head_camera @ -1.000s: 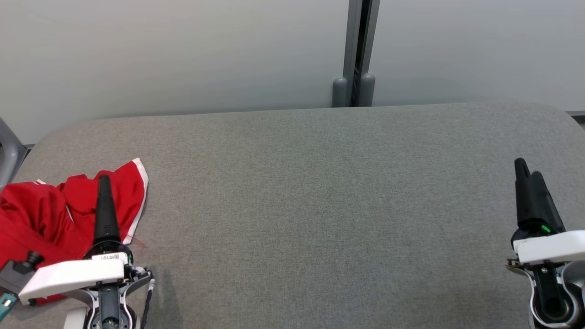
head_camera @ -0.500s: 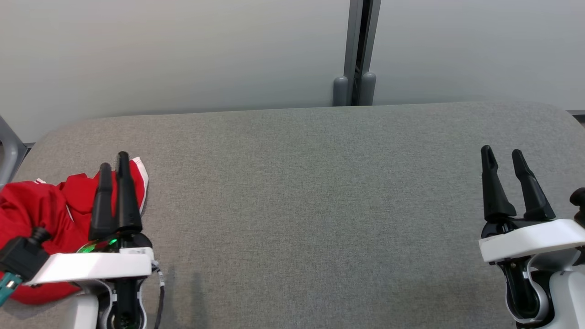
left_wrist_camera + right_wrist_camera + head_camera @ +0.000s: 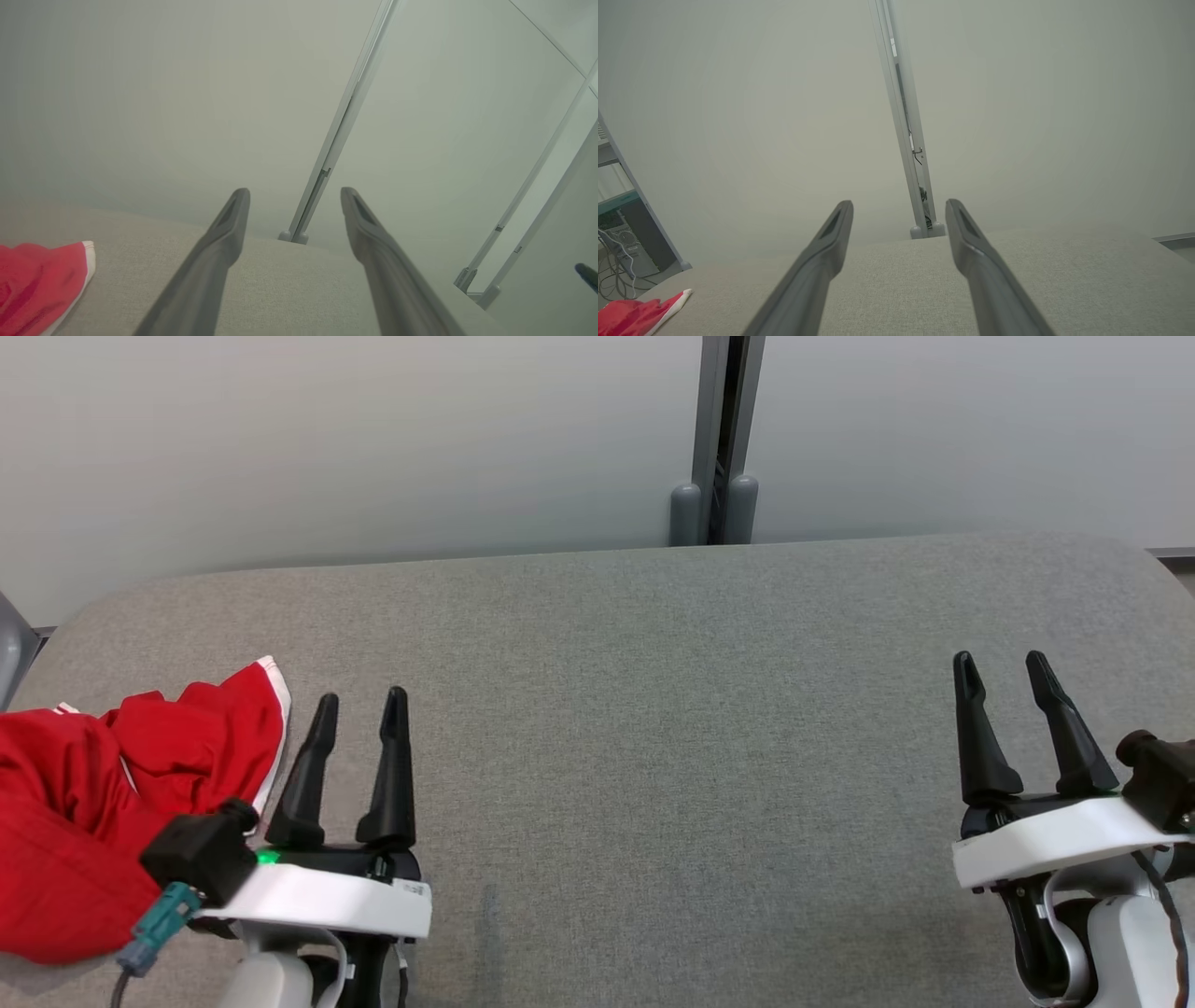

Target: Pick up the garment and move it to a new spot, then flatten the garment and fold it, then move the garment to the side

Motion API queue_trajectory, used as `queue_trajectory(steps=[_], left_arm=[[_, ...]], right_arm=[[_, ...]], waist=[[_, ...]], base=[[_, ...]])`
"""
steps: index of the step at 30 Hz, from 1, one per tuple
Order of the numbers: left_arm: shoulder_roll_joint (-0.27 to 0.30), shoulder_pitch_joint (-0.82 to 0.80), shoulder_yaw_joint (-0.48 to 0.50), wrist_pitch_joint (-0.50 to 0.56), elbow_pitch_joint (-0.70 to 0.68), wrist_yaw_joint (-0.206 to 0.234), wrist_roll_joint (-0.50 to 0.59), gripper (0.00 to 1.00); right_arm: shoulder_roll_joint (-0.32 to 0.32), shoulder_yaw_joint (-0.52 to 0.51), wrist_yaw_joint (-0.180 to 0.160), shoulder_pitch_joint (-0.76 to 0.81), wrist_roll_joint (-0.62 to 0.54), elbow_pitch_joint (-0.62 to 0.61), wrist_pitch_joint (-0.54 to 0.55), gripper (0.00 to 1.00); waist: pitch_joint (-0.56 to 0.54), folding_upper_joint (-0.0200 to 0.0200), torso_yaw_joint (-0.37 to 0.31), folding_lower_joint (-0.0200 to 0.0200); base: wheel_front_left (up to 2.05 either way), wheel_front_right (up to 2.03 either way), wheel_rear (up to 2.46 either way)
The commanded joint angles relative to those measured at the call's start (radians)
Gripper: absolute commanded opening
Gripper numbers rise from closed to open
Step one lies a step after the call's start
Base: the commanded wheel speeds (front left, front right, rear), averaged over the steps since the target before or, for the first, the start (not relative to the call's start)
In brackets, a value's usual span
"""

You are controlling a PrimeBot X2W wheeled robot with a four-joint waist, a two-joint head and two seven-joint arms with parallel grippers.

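Presently we are finding the red garment (image 3: 103,803) lying crumpled at the left edge of the tabletop (image 3: 653,728). The left tool (image 3: 362,700) is hovering just beside it, fingers apart, gripping nothing. The right tool (image 3: 1000,661) is standing well apart at the right, fingers likewise spread and empty.

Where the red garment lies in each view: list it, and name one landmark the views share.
Head view: garment, at the lower left edge.
Left wrist view: garment, in the bottom left corner.
Right wrist view: garment, in the bottom left corner.
Shared landmark: the upright grey post near the middle.
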Motion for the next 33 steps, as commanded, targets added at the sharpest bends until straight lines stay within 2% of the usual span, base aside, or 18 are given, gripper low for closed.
queue_trajectory(steps=[1,16,30,33], left_arm=[[0.005,-0.001,-0.008,-0.008,0.001,0.011,0.030,1.00],[0.006,0.013,-0.055,-0.030,0.080,0.104,0.187,1.00],[0.007,0.025,-0.057,-0.047,0.110,0.114,0.269,1.00],[0.007,0.030,-0.052,-0.051,0.118,0.113,0.256,1.00]], right_arm=[[-0.010,0.003,0.001,-0.003,-0.023,0.000,-0.013,1.00],[-0.012,0.035,0.002,-0.005,-0.113,0.119,-0.067,1.00],[-0.013,0.066,0.002,-0.021,-0.197,0.177,-0.109,1.00],[-0.013,0.066,0.002,-0.020,-0.214,0.187,-0.116,1.00]], waist=[[0.001,0.0000,-0.002,0.0000],[0.006,0.0000,-0.011,0.0000],[0.003,0.0000,-0.009,0.0000],[0.002,0.0000,-0.010,0.0000]], base=[[0.00,0.00,0.00],[0.00,0.00,0.00],[0.00,0.00,0.00],[0.00,0.00,0.00]])
